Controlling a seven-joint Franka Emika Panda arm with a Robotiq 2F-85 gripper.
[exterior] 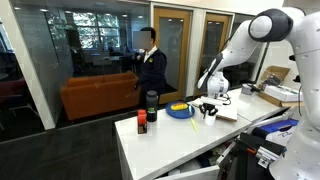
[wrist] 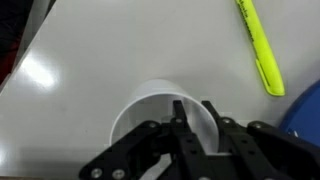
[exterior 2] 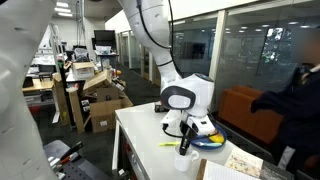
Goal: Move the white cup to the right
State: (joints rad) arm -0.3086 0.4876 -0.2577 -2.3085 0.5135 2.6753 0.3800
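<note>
White cup (wrist: 150,112) stood upright on white table (wrist: 90,50), just left of blue plate (wrist: 306,115) in wrist view. Gripper (wrist: 196,110) was opening at cup's right wall: one finger inside rim, other outside, wall between. Yellow highlighter (wrist: 260,48) lay farther right, apart from cup. Dark bottle (exterior: 152,100) stood left of plate in an exterior view.

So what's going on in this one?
A robot arm is working on the white cup, which sits on a white table. Its gripper is down at the cup with the fingers straddling one side of the rim; they are opening. A yellow marker and a blue plate lie nearby. A person stands in the background.
</note>
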